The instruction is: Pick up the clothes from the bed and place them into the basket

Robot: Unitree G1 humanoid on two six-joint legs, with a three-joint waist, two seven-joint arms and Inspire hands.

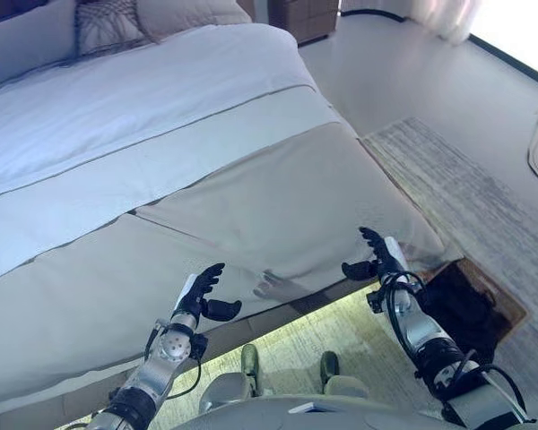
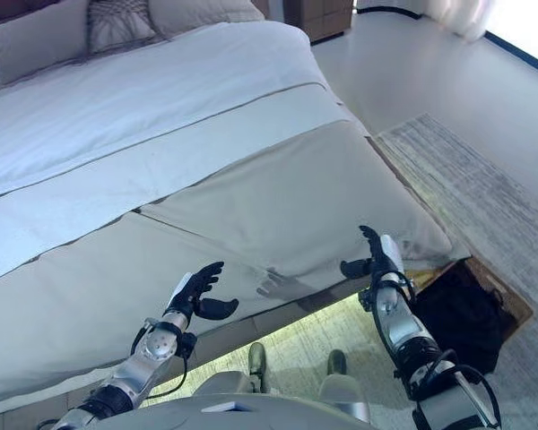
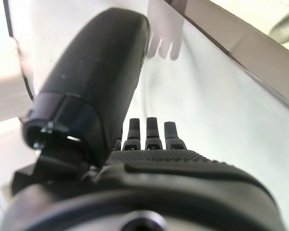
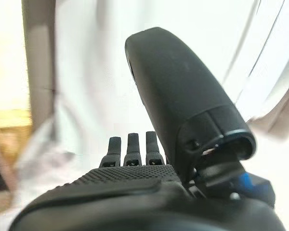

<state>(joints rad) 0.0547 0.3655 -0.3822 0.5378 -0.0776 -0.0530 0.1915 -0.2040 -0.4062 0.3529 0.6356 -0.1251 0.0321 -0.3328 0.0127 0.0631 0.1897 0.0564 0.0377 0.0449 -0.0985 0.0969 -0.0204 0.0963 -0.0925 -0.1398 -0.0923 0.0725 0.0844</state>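
reaching up at the lower middle of the frame, the left hand (image 1: 200, 291) and the right hand (image 1: 377, 256) are both open and hold nothing, over the near edge of the bed (image 1: 161, 161). dark clothes (image 1: 462, 309) sit in the basket (image 1: 513, 315) at the lower right, on the rug (image 1: 471, 202).

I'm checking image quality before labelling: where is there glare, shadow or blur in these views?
Left eye view: daylight blows out the floor at the top right corner; a hand-shaped shadow falls on the bed cover between the left hand and right hand. Left wrist view: the thumb is soft, the background washed out. Right wrist view: bedding behind the hand is smeared and overexposed.
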